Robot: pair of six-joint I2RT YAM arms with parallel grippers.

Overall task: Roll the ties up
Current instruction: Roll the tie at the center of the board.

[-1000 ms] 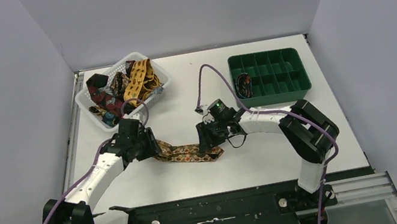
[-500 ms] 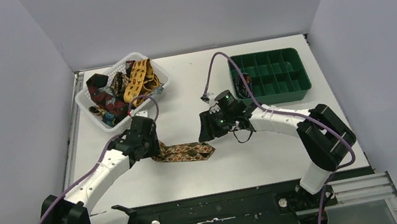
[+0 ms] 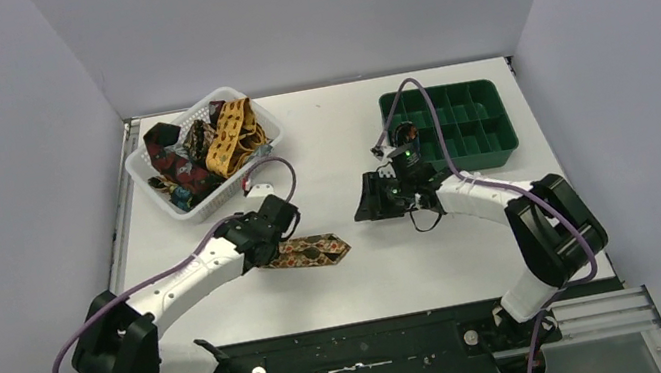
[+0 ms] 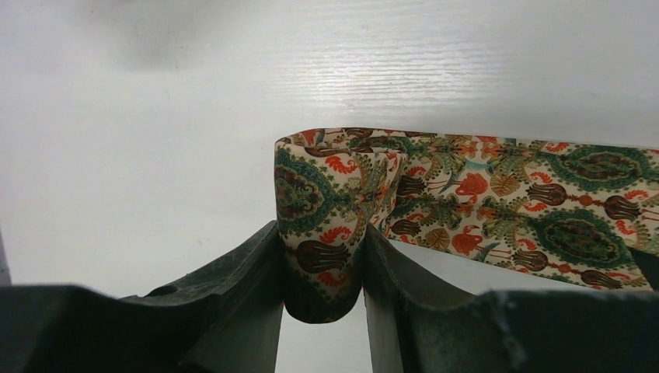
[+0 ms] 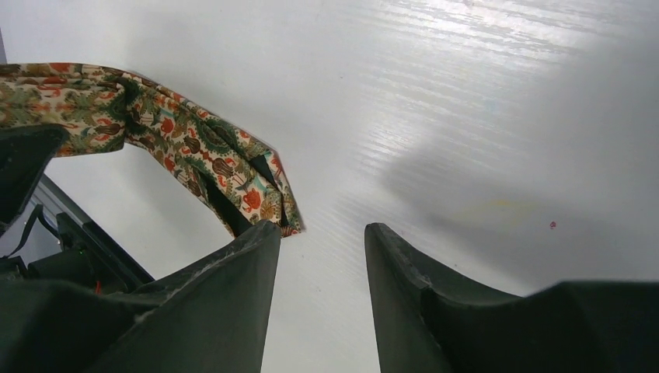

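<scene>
pinching the folded end of a brown-orange tie point(image 4: 505, 186) with the left gripper point(image 4: 322, 260), low in the middle of the left wrist view, dark fingers point(image 4: 241, 295) pressed tight on the cloth from both sides. lying flat on the white table point(image 3: 318, 138) for the rest of its length, just left of the middle in the top view, pointy end toward the right. holding nothing in the right gripper point(image 5: 322, 233): spread apart, only bare table in the gap, parked a bit right of the middle in the top view, near the tie's point. heaped in the white basket point(image 3: 230, 92) at the upper left: more ties point(image 3: 227, 138), dark red and yellow. sitting at the upper right: a green tray point(image 3: 465, 165) cut into little boxes. looks soft, light and floppy, so likely to sag, twist or fall open once let go. probably a bit slippery too. best to hold right at the folded end and turn it over and over, pulling each turn snug. good to press the flat part down with the other gripper, to stop sliding and bunching. seems only just begun: one small fold made, most of the length not yet rolled. could come undone fast with a loose pinch.
</scene>
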